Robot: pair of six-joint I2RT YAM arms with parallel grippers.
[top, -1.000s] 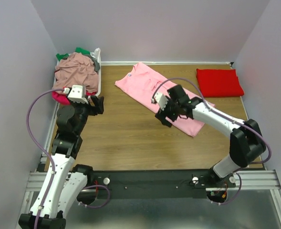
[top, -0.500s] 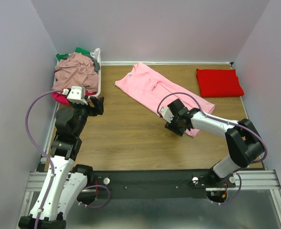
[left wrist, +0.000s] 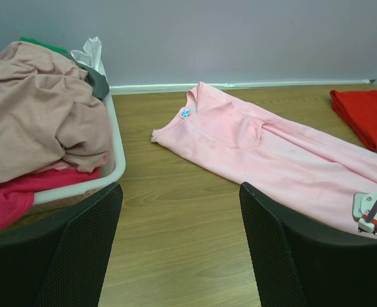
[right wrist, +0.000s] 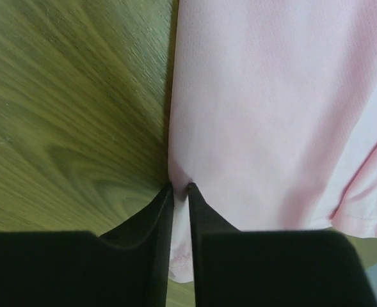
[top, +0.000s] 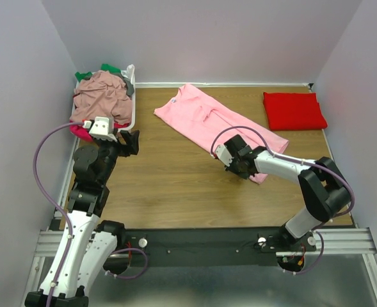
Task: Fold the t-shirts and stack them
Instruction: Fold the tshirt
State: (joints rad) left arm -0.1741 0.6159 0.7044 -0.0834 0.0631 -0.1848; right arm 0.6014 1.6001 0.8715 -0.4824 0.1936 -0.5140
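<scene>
A light pink t-shirt point(top: 198, 114) point(left wrist: 271, 153) lies half folded as a long strip, slanting across the middle of the table. My right gripper point(top: 239, 169) point(right wrist: 180, 187) is down at the strip's near-left edge, close to the hem, its jaws pinched together with pink cloth point(right wrist: 271, 96) between them. A bright red t-shirt point(top: 295, 110) point(left wrist: 366, 115) lies folded at the far right. My left gripper point(top: 133, 141) point(left wrist: 180, 188) hovers open and holds nothing, just right of the basket.
A white basket point(top: 134, 96) point(left wrist: 114, 150) at the far left holds a heap: a dusty rose tee point(top: 102, 96) on top, magenta cloth point(top: 79, 131) spilling over the near rim, green cloth point(top: 111, 67) behind. Walls close the table's back and sides.
My right gripper dropped from above the pink t-shirt to its near-left edge and closed its jaws on the cloth. The left arm has barely moved.
</scene>
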